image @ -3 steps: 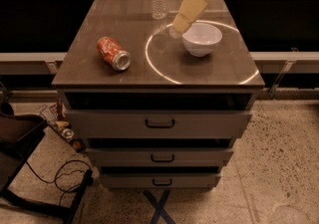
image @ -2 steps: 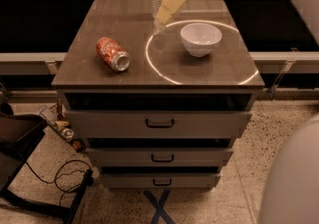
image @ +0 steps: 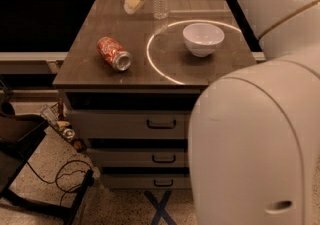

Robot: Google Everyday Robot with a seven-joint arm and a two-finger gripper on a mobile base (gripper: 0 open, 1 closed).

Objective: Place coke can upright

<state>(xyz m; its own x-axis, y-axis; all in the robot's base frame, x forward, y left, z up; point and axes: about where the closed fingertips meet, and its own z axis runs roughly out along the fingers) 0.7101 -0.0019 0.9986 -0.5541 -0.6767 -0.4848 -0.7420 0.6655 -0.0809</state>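
The coke can [image: 114, 54] is red-orange with white markings and a silver end. It lies on its side on the left part of the brown table top [image: 100, 76], its silver end facing front right. My gripper [image: 133, 3] hangs over the back of the table, just left of the water bottle and well behind the can. It touches nothing and holds nothing that I can see. My arm's large cream body [image: 255, 139] fills the right foreground and hides the table's right front.
A clear plastic water bottle [image: 161, 0] stands upright at the back centre. A white bowl [image: 203, 39] sits right of centre inside a bright ring of light. Drawers [image: 161, 124] lie below the top. A dark chair and cables [image: 30, 179] are on the floor at left.
My gripper has moved left along the back of the table, from above the bowl to left of the bottle. The arm's body has swung into the right foreground. The can has not moved.
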